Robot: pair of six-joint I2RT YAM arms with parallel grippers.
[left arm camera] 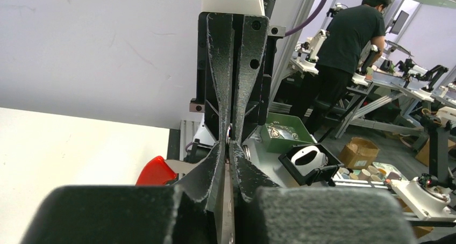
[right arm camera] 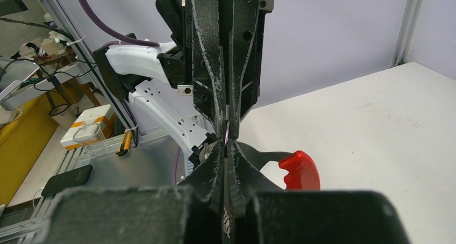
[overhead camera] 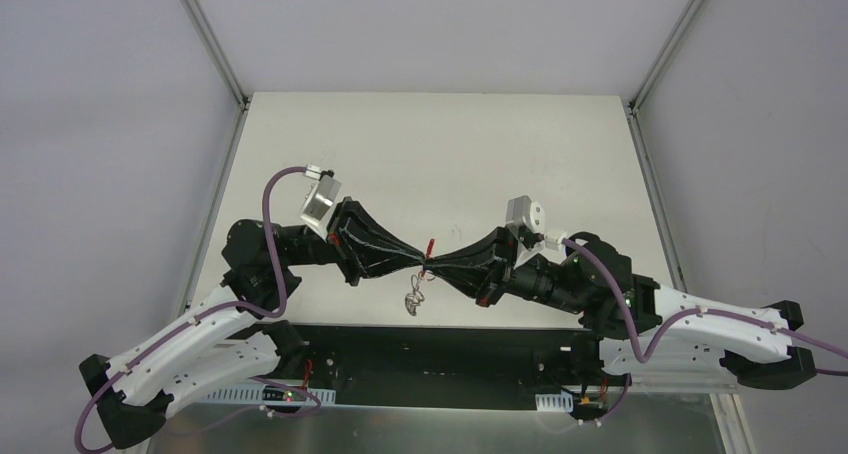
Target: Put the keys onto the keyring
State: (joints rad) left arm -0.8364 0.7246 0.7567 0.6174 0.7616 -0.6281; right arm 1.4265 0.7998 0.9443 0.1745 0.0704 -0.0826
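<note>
My two grippers meet tip to tip above the middle of the table. The left gripper (overhead camera: 419,265) (left arm camera: 228,151) is shut on a flat silver key (left arm camera: 230,201) that lies between its fingers. Facing it, the right gripper (overhead camera: 433,267) (right arm camera: 226,148) is shut on the keyring (overhead camera: 413,299), whose thin wire loops hang below the tips. The ring's red crescent piece (overhead camera: 431,245) (left arm camera: 156,171) (right arm camera: 300,170) sticks out to the side of the pinch point. A thin wire loop (right arm camera: 228,130) shows right at the touching tips. Whether the key is threaded on the wire is hidden.
The white table (overhead camera: 450,154) spreads behind and to both sides of the arms. A black base rail (overhead camera: 440,359) runs along the near edge. Off the table stand a green bin (left arm camera: 282,134), a black tray (left arm camera: 309,163) and a person at benches (left arm camera: 349,45).
</note>
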